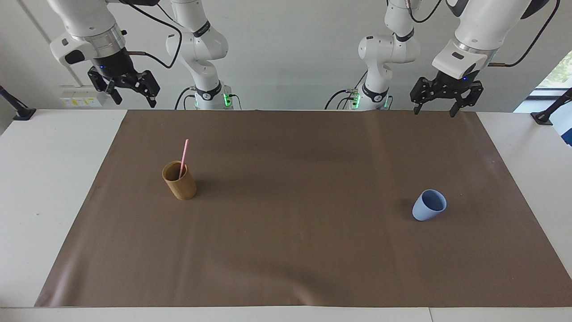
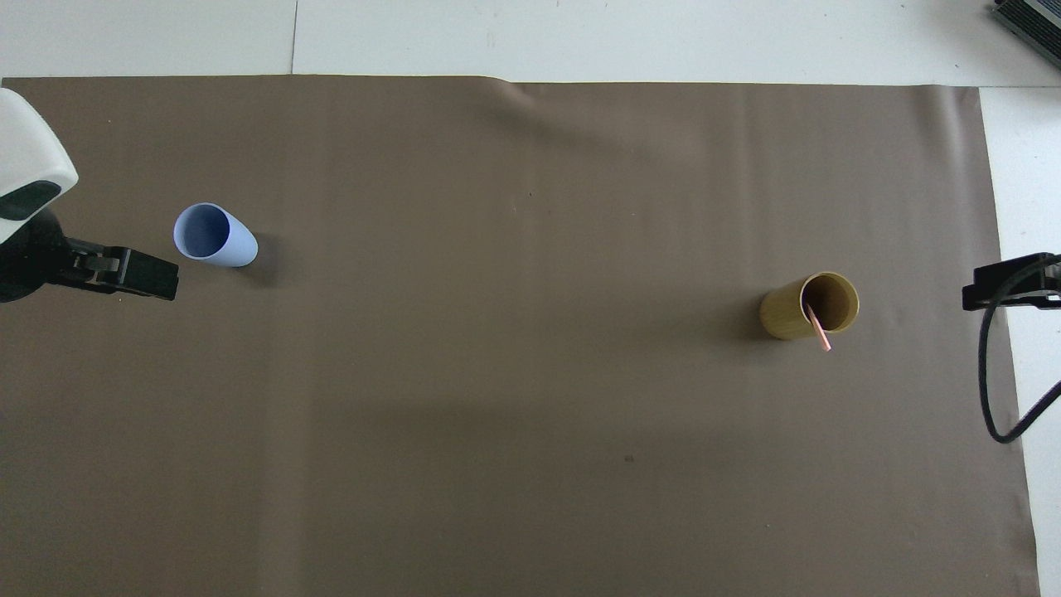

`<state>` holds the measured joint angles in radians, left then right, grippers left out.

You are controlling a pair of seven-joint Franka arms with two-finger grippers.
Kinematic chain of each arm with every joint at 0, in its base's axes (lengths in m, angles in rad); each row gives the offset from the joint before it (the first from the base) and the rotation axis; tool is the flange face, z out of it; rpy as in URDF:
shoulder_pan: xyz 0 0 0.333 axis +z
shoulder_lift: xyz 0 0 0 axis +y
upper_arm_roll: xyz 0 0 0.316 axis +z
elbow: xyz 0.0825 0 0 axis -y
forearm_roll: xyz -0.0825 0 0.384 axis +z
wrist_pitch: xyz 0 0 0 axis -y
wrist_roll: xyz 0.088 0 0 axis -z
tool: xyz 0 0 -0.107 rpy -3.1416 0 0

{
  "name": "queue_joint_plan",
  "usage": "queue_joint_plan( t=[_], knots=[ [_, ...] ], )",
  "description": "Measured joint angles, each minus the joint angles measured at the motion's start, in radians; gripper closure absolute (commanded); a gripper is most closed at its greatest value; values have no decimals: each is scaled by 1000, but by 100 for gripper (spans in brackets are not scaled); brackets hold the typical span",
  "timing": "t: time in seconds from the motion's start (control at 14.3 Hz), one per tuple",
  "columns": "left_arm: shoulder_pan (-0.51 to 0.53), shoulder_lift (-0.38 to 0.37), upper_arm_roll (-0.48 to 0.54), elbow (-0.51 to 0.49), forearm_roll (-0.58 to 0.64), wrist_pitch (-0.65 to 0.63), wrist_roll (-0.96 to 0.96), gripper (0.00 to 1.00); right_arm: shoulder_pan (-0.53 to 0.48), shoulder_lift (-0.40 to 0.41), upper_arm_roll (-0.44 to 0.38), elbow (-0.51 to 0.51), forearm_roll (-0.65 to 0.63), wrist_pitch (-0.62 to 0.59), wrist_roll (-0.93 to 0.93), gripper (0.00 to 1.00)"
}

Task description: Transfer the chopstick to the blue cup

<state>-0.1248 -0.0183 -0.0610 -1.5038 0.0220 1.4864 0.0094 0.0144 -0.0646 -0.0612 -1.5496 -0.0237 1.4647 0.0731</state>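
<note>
Starting out: I see the chopstick (image 1: 183,157) standing in the tan cup (image 1: 179,180), blue cup (image 1: 429,205) well apart. Left claw (image 1: 434,108) and right claw (image 1: 132,97) both wide, empty, probably parked high. Next: right claw pinches stick's top.

Chopstick (image 1: 183,157) lower end hidden inside brown cup (image 1: 179,181), right hand (image 2: 1010,284) cut off at overhead view's edge

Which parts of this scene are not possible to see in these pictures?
- Lower end of the chopstick: hidden in both views by the wall of the tan cup.
- Right claw: overhead view cuts it off at the edge.
- Left claw: overhead view shows only part; its own white arm housing covers the rest.
- Bottom of the blue cup: hidden by its wall in the facing view.
</note>
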Motion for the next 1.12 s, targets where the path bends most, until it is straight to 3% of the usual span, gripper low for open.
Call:
queue_joint_plan(
  t=[1.12],
  knots=[
    [0, 0, -1, 0, -1, 0, 0, 0, 0, -15, 0, -27, 0, 1, 0, 0]
  ],
)
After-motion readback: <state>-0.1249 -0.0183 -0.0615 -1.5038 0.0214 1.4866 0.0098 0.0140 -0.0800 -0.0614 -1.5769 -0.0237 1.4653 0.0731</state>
